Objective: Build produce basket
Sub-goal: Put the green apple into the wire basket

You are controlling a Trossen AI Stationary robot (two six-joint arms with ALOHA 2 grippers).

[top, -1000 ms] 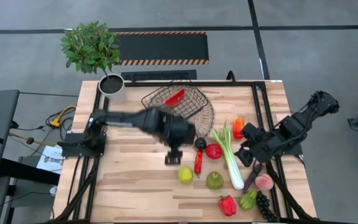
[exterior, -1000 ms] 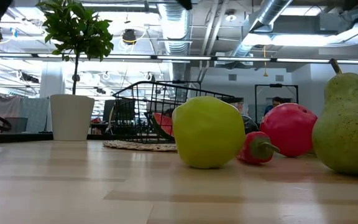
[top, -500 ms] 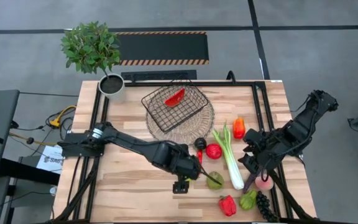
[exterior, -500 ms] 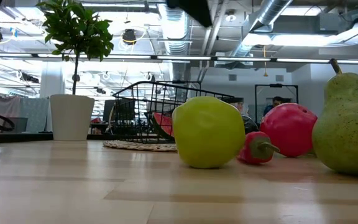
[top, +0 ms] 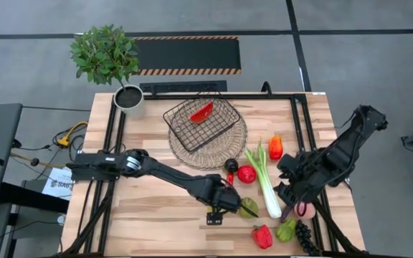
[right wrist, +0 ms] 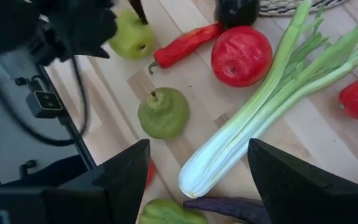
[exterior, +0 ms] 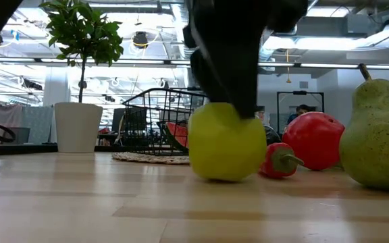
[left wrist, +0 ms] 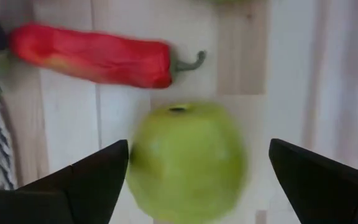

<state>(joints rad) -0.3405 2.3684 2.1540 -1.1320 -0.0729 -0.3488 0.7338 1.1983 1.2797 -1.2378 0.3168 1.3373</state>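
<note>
We see grey floor (top: 41, 64) around the wooden bench (top: 153, 208), a hazard-striped mat (top: 185, 54) at twelve o'clock, and ceiling ducts (exterior: 296, 20) overhead.

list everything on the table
basket: 1, dark wire, far centre, on wicker tray
red piece: 1, in basket
potted plant: 1, green, far left corner
green apple: 1, near centre
chilli: 1, red, beside apple
red apple: 1, beside leek
leek: 1, white-green, right of centre
pear: 1, green, near apple
red peppers: 2, near edge and by leek's leaves
green pepper: 1, near edge
grapes: 1 bunch, dark, near edge
left tool: open, fingers either side of green apple
right tool: open, over right-side produce
</note>
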